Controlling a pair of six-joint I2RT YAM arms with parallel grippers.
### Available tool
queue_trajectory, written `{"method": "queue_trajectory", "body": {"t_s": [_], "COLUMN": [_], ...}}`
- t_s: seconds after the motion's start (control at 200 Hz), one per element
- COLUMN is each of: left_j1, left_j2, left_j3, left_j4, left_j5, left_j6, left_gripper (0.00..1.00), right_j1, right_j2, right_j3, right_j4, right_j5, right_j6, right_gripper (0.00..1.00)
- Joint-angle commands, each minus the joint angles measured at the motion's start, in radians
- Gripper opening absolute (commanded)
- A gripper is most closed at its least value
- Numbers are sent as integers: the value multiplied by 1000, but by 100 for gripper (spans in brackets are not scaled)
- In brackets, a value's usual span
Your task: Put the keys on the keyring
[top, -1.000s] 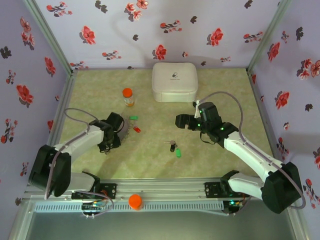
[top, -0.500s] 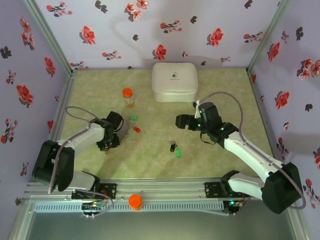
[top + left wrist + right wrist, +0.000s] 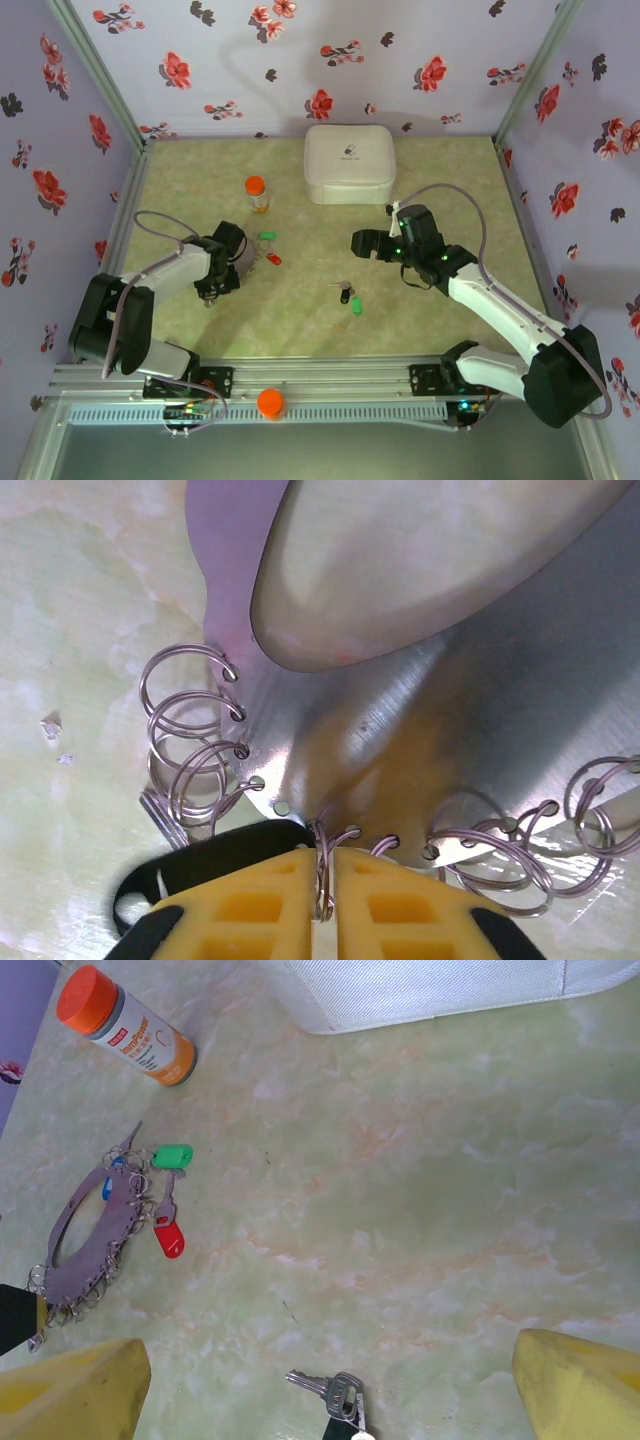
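We see our left pincer (image 3: 322,885) clamped tight on a wire loop (image 3: 322,865) at the rim of the keyring (image 3: 480,710), which lies flat on the worktop (image 3: 300,325), left of centre. Our right pincer (image 3: 362,243) gapes wide, holding nothing, near the loose keys (image 3: 335,1392).

Overhead far; both wrists near, sharing keyring (image 3: 430,730)

Lilac walls (image 3: 400,60) printed with red and dark flowers enclose a pale green, marbled tabletop (image 3: 300,320) on its left, far and right sides; metal posts (image 3: 100,75) line the far corners.
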Motion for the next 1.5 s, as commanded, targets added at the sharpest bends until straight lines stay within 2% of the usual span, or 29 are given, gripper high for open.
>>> {"method": "queue_trajectory", "body": {"t_s": [0.0,0.065,0.23,0.485,0.655,0.91,1.05,1.16,1.225,1.345,1.495], "left_j1": [8,9,-29,-225,-353,-539,-577,-580,-583,-588,-596], "left_j2": [-23,-43,-119,-218,-295,-273,-269,-296,-320,-361,-418], "left_j3": [-5,-6,-7,-53,-129,-230,-288,-323,-337,-358,-352], "left_j4": [-5,-4,-1,100,203,473,580,574,546,506,441], "left_j5": [0,18,63,119,120,116,105,98,92,83,56], "left_j6": [5,-3,-76,-376,-586,-828,-899,-930,-941,-964,-957], "left_gripper": [4,0,0,0,0,0,0,0,9,23,27], "right_j1": [7,7,7,11,71,253,313,330,336,340,341], "right_j2": [-18,-18,-21,7,58,132,142,164,186,227,270], "right_j3": [8,8,4,-1,20,61,23,-7,-11,-9,11], "right_j4": [-10,-9,-8,15,8,-46,6,81,115,168,194], "right_j5": [17,15,13,-39,-62,-78,-69,-93,-100,-100,-131], "right_j6": [-21,-20,-16,-26,-95,-241,-217,-192,-190,-191,-210], "right_gripper": [94,94,94,93,90,71,64,60,56,56,54]}}
